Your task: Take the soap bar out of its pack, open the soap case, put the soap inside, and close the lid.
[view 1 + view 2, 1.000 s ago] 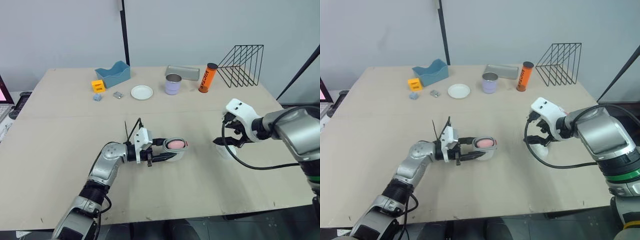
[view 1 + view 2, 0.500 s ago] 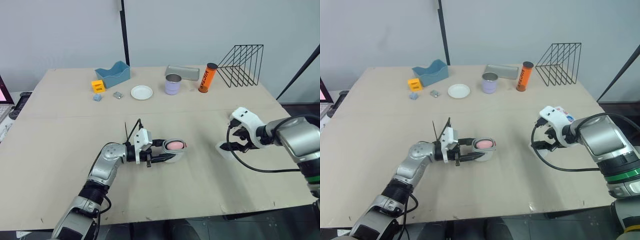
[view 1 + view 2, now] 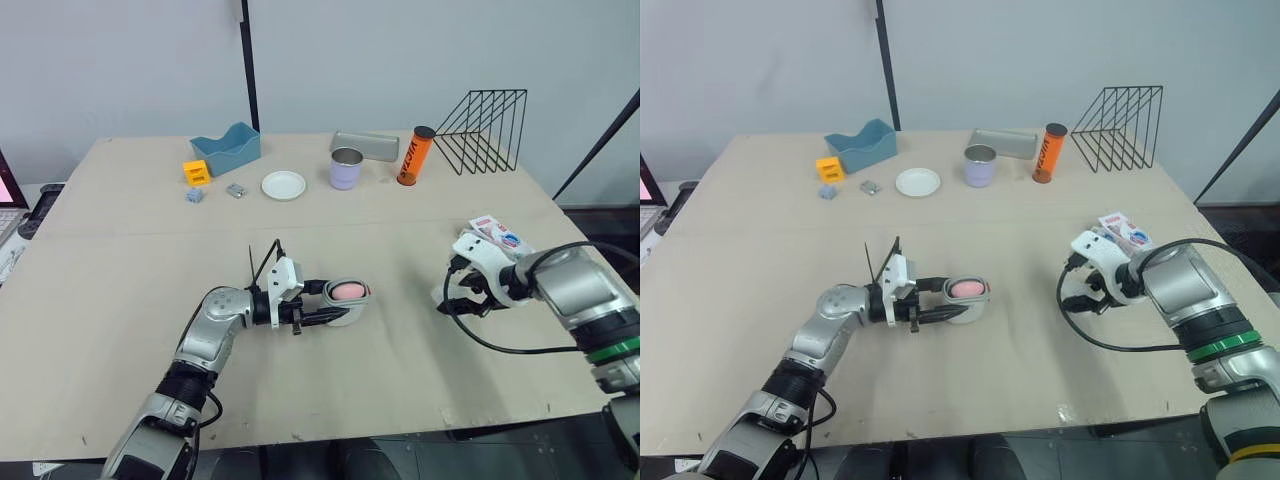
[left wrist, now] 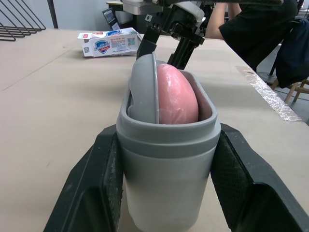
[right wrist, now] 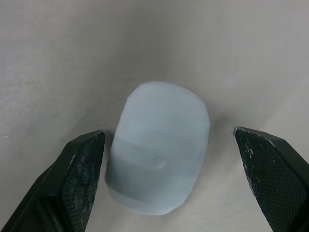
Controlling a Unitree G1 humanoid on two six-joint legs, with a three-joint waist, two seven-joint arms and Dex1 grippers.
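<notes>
Right gripper [image 3: 455,300] wide open, straddling lid [image 5: 159,150]: should centre, descend, pinch long sides squarely. Left gripper [image 3: 318,301] clamps case [image 4: 166,183], soap [image 4: 176,94] inside.

Pink soap [image 4: 176,94] sits inside open grey case [image 4: 166,179].

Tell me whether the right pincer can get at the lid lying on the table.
Probably yes: the right pincer hovers directly over the lid, open, with one finger on each side and nothing between them.
</notes>
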